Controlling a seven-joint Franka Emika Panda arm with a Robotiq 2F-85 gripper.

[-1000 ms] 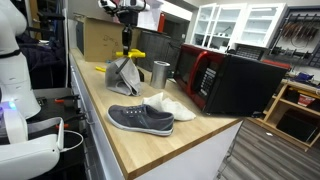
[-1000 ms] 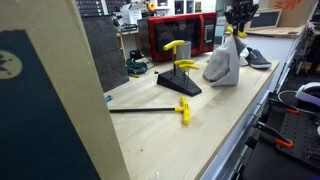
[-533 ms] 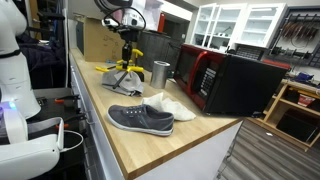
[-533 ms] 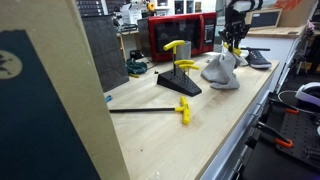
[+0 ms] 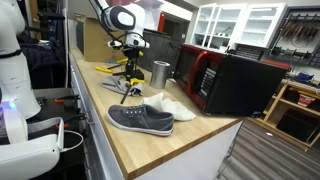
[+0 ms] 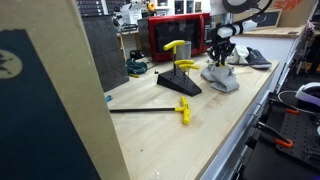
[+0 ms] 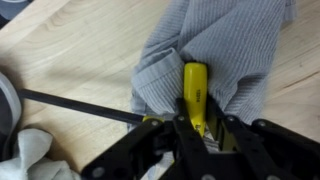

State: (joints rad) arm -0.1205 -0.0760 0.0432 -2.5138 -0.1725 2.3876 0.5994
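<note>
Opposite-end exteriors; wrist close above pincer (image 7: 195, 128)

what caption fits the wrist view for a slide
The gripper over a crumpled grey cloth on the wooden table, a yellow piece at its tip.

- Light wooden bench top (image 5: 135, 150), long, carrying all the items below.
- Red-and-black microwave (image 5: 235, 85): landmark.
- Metal cup (image 5: 160, 72): just beside the microwave.
- White cloth (image 5: 178, 106), grey shoe (image 5: 140, 119): near its front.
- Grey cloth (image 6: 220, 77): heaped, near the microwave.
- Black stand with yellow pegs (image 6: 180, 80): farther off.
- Yellow-handled black rod (image 6: 150, 110): well apart.
</note>
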